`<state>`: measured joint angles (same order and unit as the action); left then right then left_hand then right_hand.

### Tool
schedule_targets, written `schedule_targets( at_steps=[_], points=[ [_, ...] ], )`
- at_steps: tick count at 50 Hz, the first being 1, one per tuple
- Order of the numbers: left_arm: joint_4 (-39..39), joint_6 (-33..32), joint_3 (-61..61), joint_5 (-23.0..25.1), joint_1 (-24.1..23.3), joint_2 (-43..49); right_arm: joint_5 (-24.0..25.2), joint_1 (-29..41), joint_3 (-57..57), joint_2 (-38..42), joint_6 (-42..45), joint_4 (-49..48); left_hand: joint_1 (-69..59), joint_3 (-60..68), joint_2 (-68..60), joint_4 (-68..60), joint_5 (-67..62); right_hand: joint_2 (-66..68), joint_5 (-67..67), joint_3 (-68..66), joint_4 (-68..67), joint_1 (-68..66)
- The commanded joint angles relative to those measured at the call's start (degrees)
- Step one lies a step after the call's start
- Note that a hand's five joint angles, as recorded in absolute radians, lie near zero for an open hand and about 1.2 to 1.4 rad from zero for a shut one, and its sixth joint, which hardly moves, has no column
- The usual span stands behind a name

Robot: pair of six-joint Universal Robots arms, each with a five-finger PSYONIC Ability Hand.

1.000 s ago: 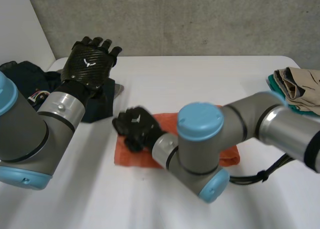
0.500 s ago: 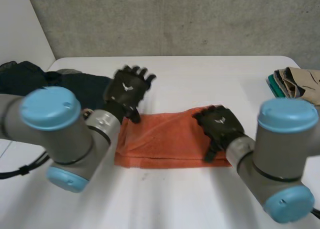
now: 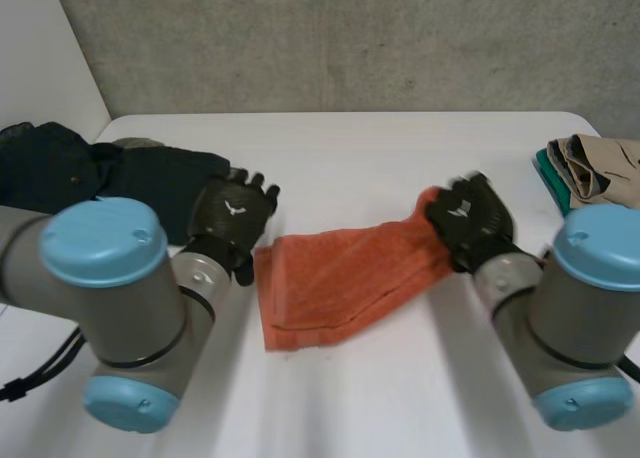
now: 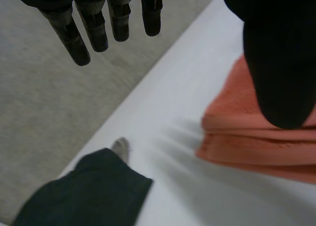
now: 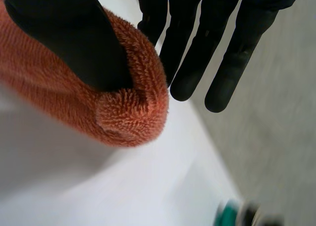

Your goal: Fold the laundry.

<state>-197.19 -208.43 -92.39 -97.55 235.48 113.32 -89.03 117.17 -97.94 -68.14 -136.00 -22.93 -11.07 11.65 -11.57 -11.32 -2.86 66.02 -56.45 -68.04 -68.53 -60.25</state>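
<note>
The right hand pinches one end of the orange towel, with its thumb pressed into the pile against straight fingers. That end is held off the white table, and the cloth slopes down from it toward the left hand. The left hand is open, its fingers straight and clear of the cloth. Its thumb is over the towel's corner; whether it touches is unclear. A heap of dark garments lies on the left hand's outer side. A stack of folded clothes sits well apart on the right hand's outer side.
</note>
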Motion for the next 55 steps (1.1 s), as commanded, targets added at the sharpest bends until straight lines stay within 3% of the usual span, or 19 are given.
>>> schedule_targets(
  at_steps=[1,2,5,8,11,15,20,23,28,34,37,42,46,49,55],
  points=[
    [0.05,0.66,-2.80,-0.53,2.08,-7.40,9.12,13.50,8.02,3.97,5.92,-0.53,-1.16,0.59,-0.66,-0.92,0.63,13.98,-13.55,-11.96,-11.47,-19.75],
    [-0.03,0.66,-3.41,-0.53,3.39,-8.54,13.22,15.87,9.16,6.50,6.79,-0.54,-0.99,0.42,-0.49,-0.75,0.79,13.98,-13.55,-11.96,-11.47,-19.75],
    [-0.21,0.75,-4.20,-0.44,5.42,-10.22,18.78,18.52,11.18,11.43,8.81,0.69,-0.82,0.25,-0.32,-0.58,0.96,13.98,-13.55,-11.96,-11.47,-19.75],
    [-0.39,0.84,-4.91,-0.36,7.10,-11.10,19.94,19.67,11.80,14.17,9.96,2.18,-0.49,-0.09,0.01,-0.24,1.30,13.98,-13.55,-11.96,-11.47,-19.75],
    [-0.56,1.01,-5.26,-0.27,7.71,-11.19,18.46,19.76,12.42,15.14,9.53,2.72,-0.32,-0.25,0.18,-0.08,1.47,-56.02,56.45,58.04,58.53,50.25],
    [-1.09,1.63,-4.56,0.17,7.54,-11.10,12.40,19.41,12.77,13.65,2.95,2.37,-0.15,-0.42,0.35,0.09,1.64,-56.02,56.45,58.04,58.53,50.25],
    [-4.33,4.87,-1.67,0.35,6.49,-10.66,6.50,14.95,11.90,2.61,-18.19,2.89,0.52,-1.09,1.02,0.77,2.31,-56.02,56.45,58.04,58.53,50.25],
    [-5.22,7.16,-0.26,0.78,5.26,-10.31,5.79,11.16,12.50,-0.58,-29.36,6.29,0.52,-1.09,1.02,0.77,2.31,-56.02,56.45,58.04,58.53,50.25],
    [-3.82,12.69,3.79,6.49,1.30,-6.01,6.23,6.58,18.56,0.55,-37.66,18.60,0.52,-1.10,1.02,0.77,2.31,-56.02,56.45,58.04,58.53,50.25],
    [2.94,15.69,4.93,7.29,-2.65,-1.88,7.64,6.05,28.40,10.29,-38.73,30.74,0.35,-0.93,0.85,0.60,2.14,-56.02,56.45,58.04,58.53,50.25],
    [6.37,15.95,5.11,6.42,-3.36,1.90,10.88,5.70,33.68,14.60,-38.90,35.14,0.19,-0.76,0.69,0.43,1.97,-56.02,56.45,58.04,58.53,50.25],
    [8.93,16.04,4.67,-0.52,-3.45,5.68,16.24,5.43,39.21,21.71,-38.64,39.53,0.02,-0.59,0.52,0.26,1.80,-56.02,56.45,58.04,58.53,50.25],
    [9.46,15.43,3.97,-5.36,-2.83,6.91,15.21,5.35,40.54,25.24,-36.81,42.08,0.02,-0.59,0.52,0.26,1.81,-56.02,56.45,58.04,58.53,50.25],
    [9.81,15.25,3.27,-5.54,-2.66,7.36,13.45,5.35,40.54,26.21,-34.95,42.09,-0.15,-0.42,0.35,0.09,1.64,-56.02,56.45,58.04,58.53,50.25],
    [10.60,13.76,2.56,-4.84,-2.30,6.83,4.84,5.96,40.46,24.64,-27.75,41.22,0.02,-0.59,0.52,0.26,1.80,-56.02,56.45,58.04,58.53,50.25]
  ],
)
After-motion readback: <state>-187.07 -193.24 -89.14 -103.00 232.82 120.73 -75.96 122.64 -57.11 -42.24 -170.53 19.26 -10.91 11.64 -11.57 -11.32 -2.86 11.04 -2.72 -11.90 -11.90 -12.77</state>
